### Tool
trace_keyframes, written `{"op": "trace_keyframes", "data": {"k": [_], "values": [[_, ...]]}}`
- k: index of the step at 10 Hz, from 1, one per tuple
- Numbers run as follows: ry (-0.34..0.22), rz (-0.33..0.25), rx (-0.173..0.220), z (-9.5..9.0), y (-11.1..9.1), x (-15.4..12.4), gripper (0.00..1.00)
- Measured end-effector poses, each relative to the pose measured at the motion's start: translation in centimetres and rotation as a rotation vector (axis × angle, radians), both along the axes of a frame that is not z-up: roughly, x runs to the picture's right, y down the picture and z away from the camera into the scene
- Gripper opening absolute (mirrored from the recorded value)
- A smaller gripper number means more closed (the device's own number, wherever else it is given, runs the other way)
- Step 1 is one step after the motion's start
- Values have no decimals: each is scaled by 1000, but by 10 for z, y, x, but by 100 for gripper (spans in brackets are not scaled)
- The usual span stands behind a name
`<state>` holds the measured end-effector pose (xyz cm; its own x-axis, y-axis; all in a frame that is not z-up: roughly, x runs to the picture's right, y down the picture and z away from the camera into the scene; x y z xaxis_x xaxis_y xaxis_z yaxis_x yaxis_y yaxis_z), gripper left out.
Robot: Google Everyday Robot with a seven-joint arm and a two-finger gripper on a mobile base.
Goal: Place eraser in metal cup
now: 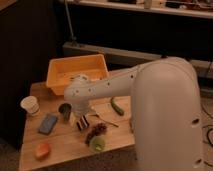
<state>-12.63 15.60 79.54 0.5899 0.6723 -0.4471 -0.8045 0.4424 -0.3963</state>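
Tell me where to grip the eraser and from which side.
Likely across its narrow sides at mid-length, from above: the eraser is a small block, and the metal cup stands close beside it. The claw is right over it.

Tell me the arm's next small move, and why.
If the eraser is not held yet, likely a short descent of the gripper onto it, to grasp it. The eraser is right below the gripper's tip, down near the table, beside the cup and not over its opening. Whether it is firmly held can't be told.
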Motion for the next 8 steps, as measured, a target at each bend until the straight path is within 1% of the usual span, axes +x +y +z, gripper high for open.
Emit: {"op": "trace_keyframes", "data": {"k": [2,3,4,6,8], "values": [[-9,-2,14,23,10,-1,79],[-10,17,8,34,12,-2,79],[-12,32,3,40,11,-2,79],[-16,56,-14,45,9,-10,79],[-25,63,-21,47,7,-19,79]]}}
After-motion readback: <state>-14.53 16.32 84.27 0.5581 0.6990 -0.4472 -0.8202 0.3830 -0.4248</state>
